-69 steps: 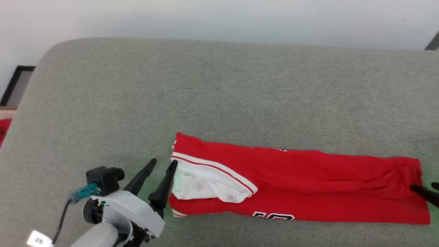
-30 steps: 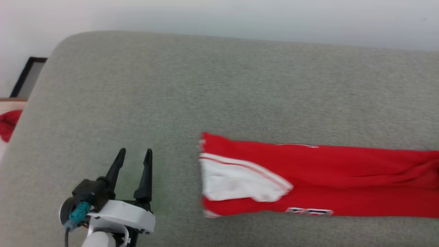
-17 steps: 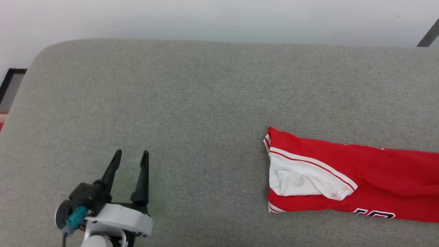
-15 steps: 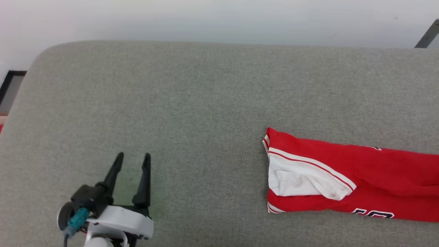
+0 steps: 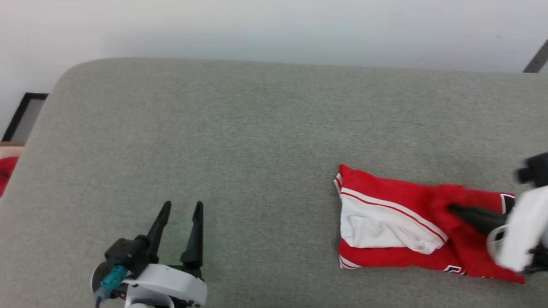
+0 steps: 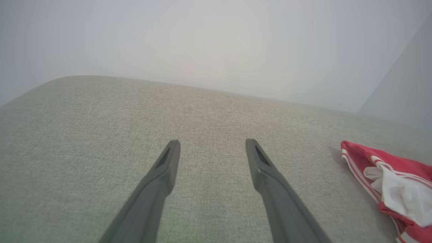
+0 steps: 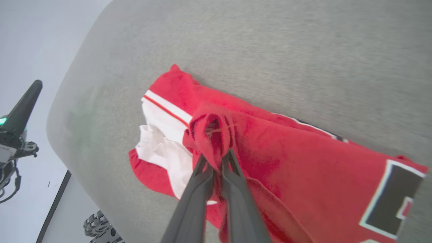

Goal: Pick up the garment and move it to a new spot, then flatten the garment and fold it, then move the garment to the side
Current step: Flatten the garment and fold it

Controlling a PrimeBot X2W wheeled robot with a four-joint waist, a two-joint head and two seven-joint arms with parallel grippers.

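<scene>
The garment [image 5: 385, 226], a red jersey with a white sleeve and striped trim, lies folded lengthwise at the right of the grey cushion [image 5: 257, 141]. My right gripper [image 5: 453, 208] is shut on a bunch of its red fabric, held over the garment's middle so the right end doubles back leftward. The right wrist view shows the fingers [image 7: 233, 189] pinched on that red bunch [image 7: 212, 131] above the garment [image 7: 303, 162], with black lettering at the far end. My left gripper [image 5: 182, 207] stands open and empty at the lower left, well apart from the garment [image 6: 388, 182]; its jaws [image 6: 212, 145] are spread wide.
A white wall rises behind the cushion. A dark frame [image 5: 25, 111] and a red item [image 5: 6, 173] sit past the cushion's left end. A dark bar [image 5: 537, 62] shows at the upper right. My left gripper [image 7: 23, 101] appears at the right wrist view's left edge.
The garment's right end, lying stretched out before, has been lifted and carried left over the garment by my right gripper. The head camera has shifted. The left gripper stays open, away from it.
</scene>
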